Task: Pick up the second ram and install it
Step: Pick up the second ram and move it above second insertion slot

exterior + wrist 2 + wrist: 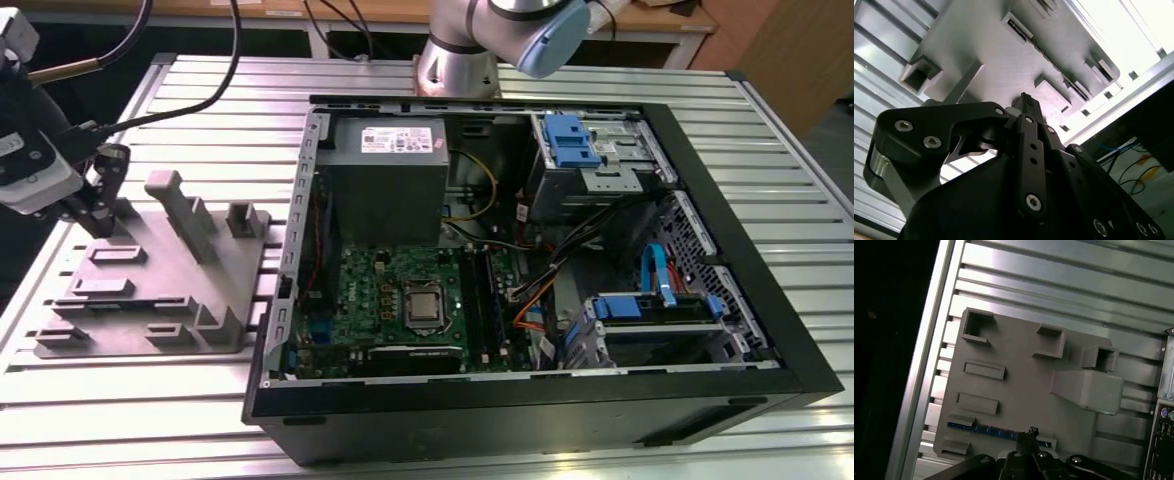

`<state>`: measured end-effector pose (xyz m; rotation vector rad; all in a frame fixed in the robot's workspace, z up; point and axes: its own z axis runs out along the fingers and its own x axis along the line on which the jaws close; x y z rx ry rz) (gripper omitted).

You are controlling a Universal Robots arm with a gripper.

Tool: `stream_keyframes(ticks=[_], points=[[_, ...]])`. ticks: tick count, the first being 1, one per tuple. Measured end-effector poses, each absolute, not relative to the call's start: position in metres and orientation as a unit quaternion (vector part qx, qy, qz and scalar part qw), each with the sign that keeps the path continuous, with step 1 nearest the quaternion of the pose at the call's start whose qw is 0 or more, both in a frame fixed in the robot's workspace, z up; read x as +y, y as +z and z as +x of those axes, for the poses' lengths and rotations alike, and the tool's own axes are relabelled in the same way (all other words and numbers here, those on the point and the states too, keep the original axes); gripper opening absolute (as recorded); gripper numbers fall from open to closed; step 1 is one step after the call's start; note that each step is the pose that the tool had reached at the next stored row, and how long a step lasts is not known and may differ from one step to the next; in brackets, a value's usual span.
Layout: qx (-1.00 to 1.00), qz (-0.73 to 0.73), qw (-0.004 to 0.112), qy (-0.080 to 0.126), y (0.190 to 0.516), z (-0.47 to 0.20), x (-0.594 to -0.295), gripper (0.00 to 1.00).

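The second ram shows in the first wrist view as a slim strip with a bluish edge, standing in a long slot at one edge of the grey moulded tray. My gripper hangs right over that strip with its fingertips together; they do not touch it. In the exterior view the gripper stands over the tray's far corner on that view's left. In the second wrist view the black fingers meet at the gripper's tip above the tray.
An open black computer case lies on the ribbed metal table to the exterior view's right of the tray. Inside it are the green motherboard with its long black slots, a grey power supply and drive bays with blue clips. Posts rise from the tray.
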<state>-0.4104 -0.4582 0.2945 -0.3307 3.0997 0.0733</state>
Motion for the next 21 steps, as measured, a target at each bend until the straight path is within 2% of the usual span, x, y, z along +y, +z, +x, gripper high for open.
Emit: stream_keyframes(ticks=[21], points=[[0.956,-0.293,0.007,0.024,0.2907,-0.4103,-0.4582,0.1]])
